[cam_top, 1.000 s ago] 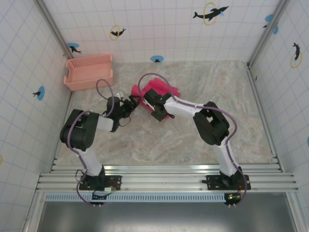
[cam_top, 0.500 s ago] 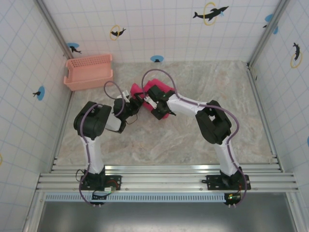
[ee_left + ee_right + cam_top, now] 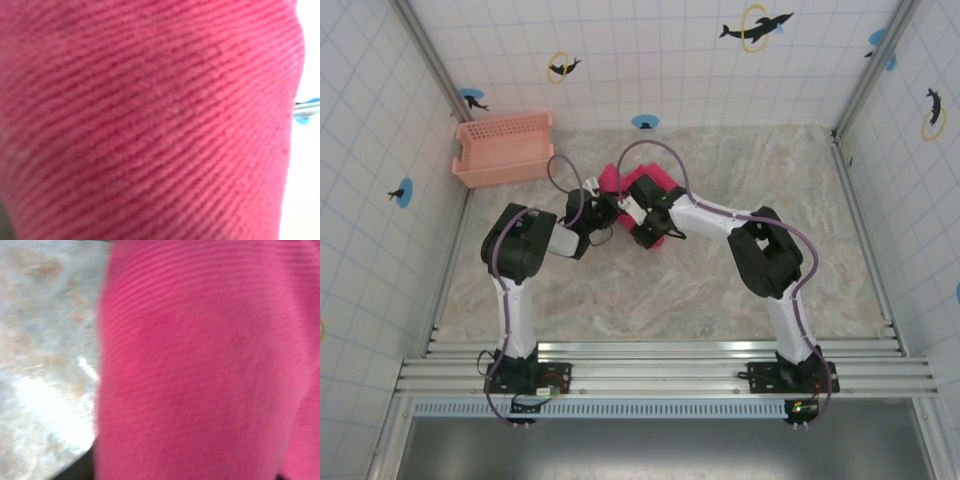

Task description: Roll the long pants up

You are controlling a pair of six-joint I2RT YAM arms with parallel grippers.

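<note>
Mid-roll on the pink pants
Bundle's bunched at the table's far middle, long axis roughly diagonal, far left to near right. Left gripper and right gripper are buried in its near edge, can't tell if either is clamped. I'd roll both ends evenly and tight so it doesn't cone

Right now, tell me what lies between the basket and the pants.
Top view: bare tabletop between basket and pants, crossed by the left arm's purple cable.
</note>
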